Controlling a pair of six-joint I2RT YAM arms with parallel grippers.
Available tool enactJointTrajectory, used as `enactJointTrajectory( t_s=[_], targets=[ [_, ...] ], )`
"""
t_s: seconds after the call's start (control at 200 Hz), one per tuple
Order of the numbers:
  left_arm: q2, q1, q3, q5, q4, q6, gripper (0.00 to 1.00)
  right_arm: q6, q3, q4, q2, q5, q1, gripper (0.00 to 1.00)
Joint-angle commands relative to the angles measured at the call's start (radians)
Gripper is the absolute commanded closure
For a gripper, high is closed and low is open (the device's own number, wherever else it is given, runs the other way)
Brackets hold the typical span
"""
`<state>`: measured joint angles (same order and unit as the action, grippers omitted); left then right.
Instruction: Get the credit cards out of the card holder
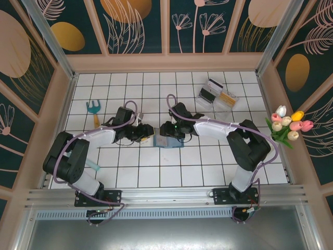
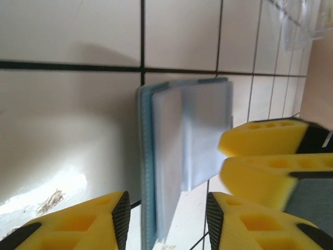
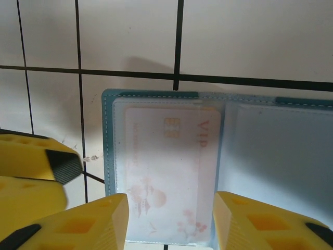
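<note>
The teal card holder [image 1: 169, 140] lies open on the white tiles between my two grippers. In the right wrist view its clear sleeve holds a pale credit card [image 3: 166, 172] with a chip, "VIP" lettering and pink flowers. My right gripper [image 3: 170, 213] is open, its fingers standing either side of that sleeve just above it. The left wrist view has the card holder [image 2: 177, 135] edge-on, its leaves lifted apart. My left gripper [image 2: 167, 213] is open, with the holder's near edge in the gap and touching neither pad. The two grippers sit close together [image 1: 147, 133] [image 1: 165, 129].
A clear plastic tray [image 1: 217, 95] holding two cards stands at the back right. A teal-headed garden fork [image 1: 94, 109] lies at the left. A bunch of tulips [image 1: 289, 125] rests by the right wall. Wooden walls frame the tiled floor.
</note>
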<state>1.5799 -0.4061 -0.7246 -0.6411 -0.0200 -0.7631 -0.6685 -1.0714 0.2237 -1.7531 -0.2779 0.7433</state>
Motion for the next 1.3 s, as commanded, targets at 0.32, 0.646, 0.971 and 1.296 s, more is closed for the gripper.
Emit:
enactJointTrajectory(
  t_s=[0.32,0.646,0.971,1.296],
  targets=[
    [0.090,0.001,0.010,-0.080,-0.121,0.053,0.73,-0.082,0.144,-0.235,0.043,-0.101,-0.051,0.38],
    [0.107,0.001,0.066,-0.163,-0.316,-0.007,0.87,-0.091,0.205,-0.321,0.025,-0.128,-0.076,0.37],
    [0.053,0.001,0.123,-0.203,-0.518,-0.100,1.00,-0.055,0.274,-0.502,0.062,-0.238,-0.080,0.33],
    [0.049,0.001,0.111,-0.204,-0.492,-0.087,1.00,-0.084,0.291,-0.574,0.025,-0.311,-0.093,0.34]
  ],
)
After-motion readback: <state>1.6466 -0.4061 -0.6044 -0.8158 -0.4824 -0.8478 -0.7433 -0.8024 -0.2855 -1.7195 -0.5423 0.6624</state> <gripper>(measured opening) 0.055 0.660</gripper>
